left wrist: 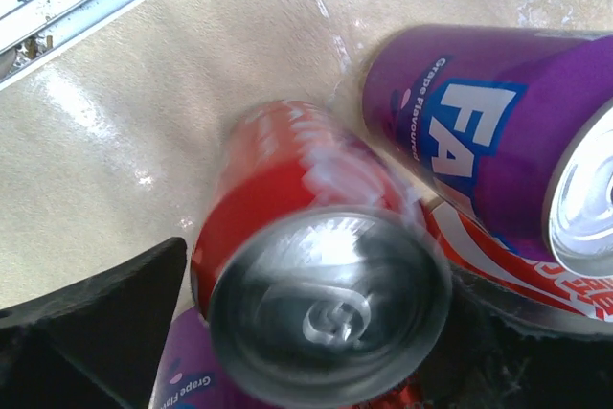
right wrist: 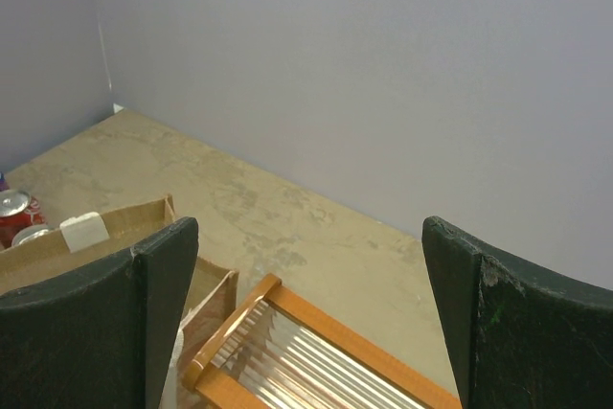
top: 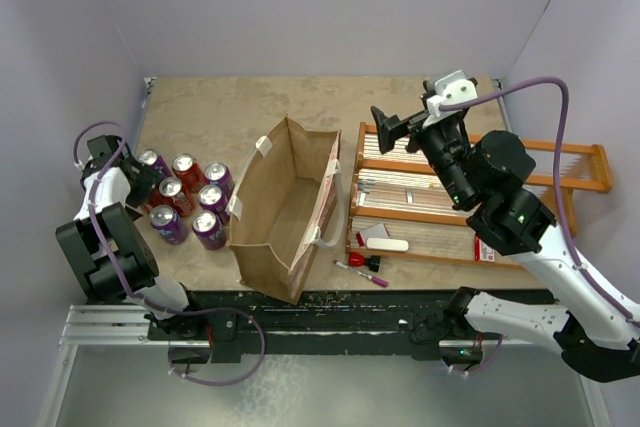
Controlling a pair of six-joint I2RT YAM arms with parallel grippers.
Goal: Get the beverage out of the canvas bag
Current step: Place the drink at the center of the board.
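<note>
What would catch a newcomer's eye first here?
The open canvas bag stands mid-table, with a cluster of red and purple cans just left of it. The left gripper is down among those cans, a blurred red can between its fingers; the right gripper hangs open above the orange rack.

Left arm (top: pixel 100 252) black-and-white; right arm (top: pixel 500 187) likewise; purple cables (top: pixel 556 127) on both.

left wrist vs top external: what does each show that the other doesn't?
Left wrist only: the Grape Flavoured label on a purple can, and a blurred red can between the fingers of the left gripper. Top external only: the canvas bag, the orange rack, the open right gripper. Both: the can cluster on the tan table.
</note>
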